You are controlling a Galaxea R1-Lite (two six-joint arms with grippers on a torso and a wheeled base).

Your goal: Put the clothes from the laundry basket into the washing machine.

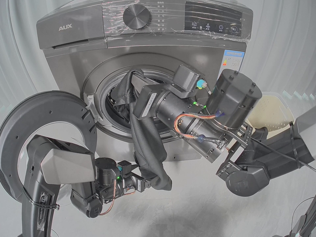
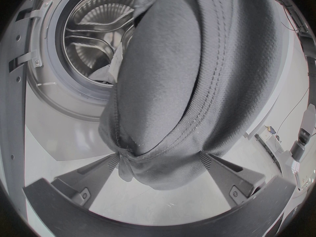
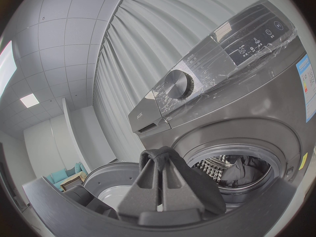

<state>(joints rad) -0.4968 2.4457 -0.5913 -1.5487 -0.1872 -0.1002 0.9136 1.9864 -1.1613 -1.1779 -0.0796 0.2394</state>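
**Head view.** The right gripper (image 1: 134,79) sits at the upper left of the washing machine (image 1: 75,63) opening, its fingers closed on the top end of a black garment (image 1: 144,139). From that grip the garment hangs down across the rim of the opening and over the lower front panel. Its bottom end meets the left gripper (image 1: 148,182), which is low in front of the machine, near the floor. The door (image 1: 49,116) stands swung open on the robot's left. The cream laundry basket (image 1: 273,111) stands to the right of the machine, partly behind the right arm.

**Left wrist view.** The left gripper (image 2: 159,160) has its fingers (image 2: 210,163) set wide apart. The lower fold of the black garment (image 2: 171,83) bulges into the gap and reaches both fingertips. Behind the garment the drum (image 2: 89,43) is open, with a pale item of clothing (image 2: 110,69) lying at its mouth.

**Right wrist view.** The right gripper (image 3: 161,163) has its fingers pressed together with the black garment (image 3: 200,191) clamped between them. The cloth caps the fingertips and falls away to one side. Beyond it, the drum (image 3: 210,170) holds dark clothes (image 3: 240,173). The dial (image 3: 176,84) sits on the control panel, which is covered in clear film.
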